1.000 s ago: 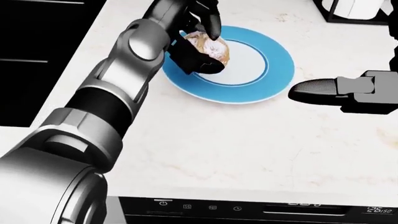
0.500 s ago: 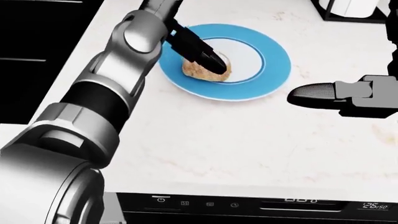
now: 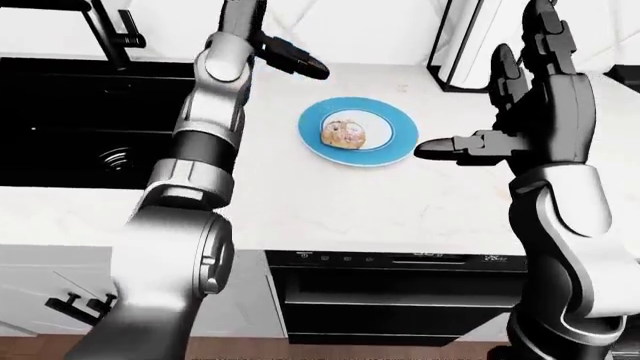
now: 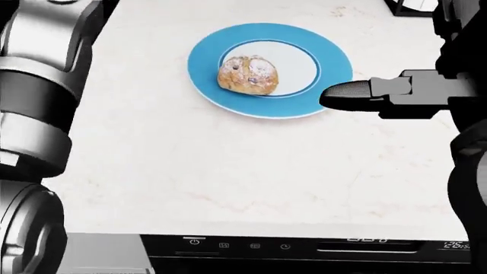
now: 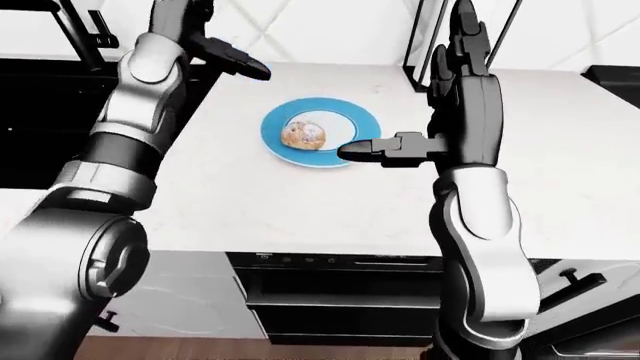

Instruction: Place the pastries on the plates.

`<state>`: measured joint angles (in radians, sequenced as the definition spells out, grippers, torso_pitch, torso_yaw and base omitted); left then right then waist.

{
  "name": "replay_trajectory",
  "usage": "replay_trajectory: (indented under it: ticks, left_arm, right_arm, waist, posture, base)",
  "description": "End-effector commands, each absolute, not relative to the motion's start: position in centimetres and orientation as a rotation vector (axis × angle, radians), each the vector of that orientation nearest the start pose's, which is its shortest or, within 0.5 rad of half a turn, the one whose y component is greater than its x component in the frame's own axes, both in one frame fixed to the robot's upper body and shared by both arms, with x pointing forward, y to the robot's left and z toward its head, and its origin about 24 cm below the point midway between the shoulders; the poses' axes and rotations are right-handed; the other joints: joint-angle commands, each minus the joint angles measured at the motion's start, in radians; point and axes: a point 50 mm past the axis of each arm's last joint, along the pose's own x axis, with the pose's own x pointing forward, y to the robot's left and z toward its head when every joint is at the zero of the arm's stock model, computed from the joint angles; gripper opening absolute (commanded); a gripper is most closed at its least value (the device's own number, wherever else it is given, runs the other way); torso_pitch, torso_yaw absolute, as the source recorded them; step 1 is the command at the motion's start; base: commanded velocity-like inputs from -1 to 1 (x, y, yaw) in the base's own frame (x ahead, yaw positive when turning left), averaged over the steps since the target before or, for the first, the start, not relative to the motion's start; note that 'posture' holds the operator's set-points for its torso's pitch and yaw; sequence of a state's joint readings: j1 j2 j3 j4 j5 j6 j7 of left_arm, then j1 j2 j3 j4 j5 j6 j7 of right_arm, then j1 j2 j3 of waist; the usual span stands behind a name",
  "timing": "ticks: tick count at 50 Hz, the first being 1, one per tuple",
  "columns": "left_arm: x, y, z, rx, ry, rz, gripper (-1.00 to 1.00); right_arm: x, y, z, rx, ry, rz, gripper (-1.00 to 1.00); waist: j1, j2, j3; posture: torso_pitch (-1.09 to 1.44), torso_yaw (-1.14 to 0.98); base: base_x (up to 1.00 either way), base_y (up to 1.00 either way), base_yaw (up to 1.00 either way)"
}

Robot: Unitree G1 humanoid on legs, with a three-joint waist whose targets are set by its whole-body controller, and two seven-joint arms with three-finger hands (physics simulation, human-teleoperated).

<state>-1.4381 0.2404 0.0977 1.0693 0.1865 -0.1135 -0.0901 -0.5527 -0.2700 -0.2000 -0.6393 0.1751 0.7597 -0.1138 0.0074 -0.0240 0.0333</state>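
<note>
— Item one?
— Pastry (image 4: 249, 75): round golden-brown bun, dark specks, pale dusting on top. Lies on the plate's white centre, toward its left in the head view.
— Item two?
— Plate (image 4: 335, 63): round, blue rim, flat on the pale counter (image 4: 251, 171).

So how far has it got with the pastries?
One pastry already sits on the blue plate. Nothing is in hand: the left robot hand and right robot hand are open and empty. No other pastry or plate shows here.

Arms: glossy silver-grey rounded shells with black joint bands. Left hand (image 3: 290, 60) and right hand (image 3: 500, 112): black, tapered fingers.
</note>
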Motion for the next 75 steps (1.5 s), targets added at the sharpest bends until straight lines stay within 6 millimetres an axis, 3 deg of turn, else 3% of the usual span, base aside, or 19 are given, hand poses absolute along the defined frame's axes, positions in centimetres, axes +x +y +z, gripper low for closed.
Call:
replay_trajectory:
  ticks: [1,19,23,24,34,37,38,41,46,50,51,53,59,61,62,65,70,73,75]
  left_arm:
    - [40.2,11.9,36.4,0.34,-0.626,-0.111,1.0]
    - [32.9,17.3,35.6,0.297,-0.723,0.037,1.0]
    - [32.2,18.1,34.9,0.268,-0.716,0.064,1.0]
    - [32.2,18.3,34.6,0.266,-0.717,0.071,1.0]
    - [32.9,18.6,31.3,0.134,-0.684,0.062,1.0]
    - [33.4,19.1,29.9,0.098,-0.637,0.068,1.0]
    - [33.6,19.2,29.1,0.087,-0.584,0.07,1.0]
    - [33.4,19.0,28.7,0.093,-0.608,0.06,1.0]
    - [32.8,19.7,27.3,0.057,-0.626,0.057,1.0]
    - [32.7,20.3,26.7,0.074,-0.627,0.09,1.0]
    - [32.7,20.4,26.4,0.104,-0.621,0.101,1.0]
    - [32.5,20.5,26.9,0.083,-0.644,0.108,1.0]
    - [32.3,20.6,26.4,0.135,-0.635,0.121,1.0]
    - [32.2,20.6,26.6,0.136,-0.647,0.127,1.0]
    - [32.1,20.5,26.5,0.128,-0.652,0.119,1.0]
    - [32.2,20.3,26.2,0.13,-0.644,0.116,1.0]
    - [32.2,20.5,26.0,0.133,-0.646,0.11,1.0]
    - [32.0,20.4,26.0,0.146,-0.648,0.106,1.0]
    - [32.1,20.4,26.1,0.151,-0.65,0.109,1.0]
  right_arm:
    - [26.2,-18.1,27.7,-0.087,-0.527,-0.103,1.0]
    - [27.2,-17.9,27.1,-0.088,-0.498,-0.103,1.0]
    - [27.3,-17.9,27.2,-0.088,-0.498,-0.101,1.0]
    - [27.3,-17.8,27.2,-0.088,-0.501,-0.096,1.0]
    - [27.3,-17.5,27.3,-0.104,-0.51,-0.073,1.0]
    - [27.4,-17.5,27.2,-0.109,-0.512,-0.079,1.0]
    - [27.4,-17.3,27.2,-0.111,-0.514,-0.076,1.0]
    - [27.5,-17.4,27.3,-0.11,-0.52,-0.082,1.0]
    - [27.4,-17.6,27.1,-0.104,-0.516,-0.086,1.0]
    - [27.8,-17.6,26.5,-0.106,-0.51,-0.084,1.0]
    - [27.8,-17.5,26.5,-0.106,-0.509,-0.082,1.0]
    - [27.8,-17.5,26.4,-0.11,-0.506,-0.078,1.0]
    - [27.6,-17.5,26.2,-0.11,-0.504,-0.072,1.0]
    - [27.6,-17.6,26.1,-0.108,-0.505,-0.074,1.0]
    - [27.6,-17.6,26.1,-0.107,-0.504,-0.075,1.0]
    - [27.7,-17.4,26.1,-0.102,-0.504,-0.071,1.0]
    - [27.5,-17.5,26.4,-0.1,-0.52,-0.07,1.0]
    - [27.4,-17.5,26.4,-0.101,-0.525,-0.067,1.0]
    - [27.4,-17.5,26.4,-0.1,-0.526,-0.068,1.0]
  waist:
    - [-0.001,0.0,-0.033]
    - [-0.002,0.023,-0.034]
    - [0.006,0.113,-0.028]
    - [0.011,0.076,-0.03]
    - [0.003,0.023,-0.008]
    - [-0.005,-0.074,-0.015]
    - [-0.01,-0.042,-0.004]
    - [-0.001,-0.032,-0.031]
    - [-0.004,0.019,-0.009]
    - [-0.019,0.118,-0.023]
    - [-0.013,0.083,-0.013]
    - [-0.013,0.087,-0.008]
    - [-0.015,0.0,0.004]
    - [-0.02,-0.063,-0.007]
    - [-0.023,-0.031,-0.004]
    - [-0.022,-0.038,-0.029]
    - [-0.023,0.012,-0.012]
    - [-0.031,0.075,-0.014]
    - [-0.027,0.165,-0.035]
  posture:
    - [0.0,0.0]
    - [0.0,0.0]
    - [0.0,0.0]
    - [0.0,0.0]
    - [0.0,0.0]
    - [0.0,0.0]
    - [0.0,0.0]
    - [0.0,0.0]
    - [0.0,0.0]
    - [0.0,0.0]
    - [0.0,0.0]
    - [0.0,0.0]
    - [0.0,0.0]
    - [0.0,0.0]
    - [0.0,0.0]
    - [0.0,0.0]
    - [0.0,0.0]
    - [0.0,0.0]
    - [0.0,0.0]
  base:
    - [0.0,0.0,0.0]
    - [-0.23,0.0,0.0]
    - [-0.32,0.0,0.0]
    - [-0.31,0.0,0.0]
    - [-0.06,0.01,0.0]
    - [0.0,0.19,0.0]
    - [0.0,0.2,0.0]
    - [0.0,0.19,0.0]
    - [0.0,0.2,0.0]
    - [0.0,0.19,0.0]
    - [0.0,0.2,0.0]
    - [0.0,0.2,0.0]
    - [0.0,0.26,0.0]
    - [0.0,0.42,0.0]
    - [0.0,0.45,0.0]
    - [0.0,0.45,0.0]
    - [0.0,0.45,0.0]
    - [0.02,0.45,0.0]
    - [0.05,0.45,0.0]
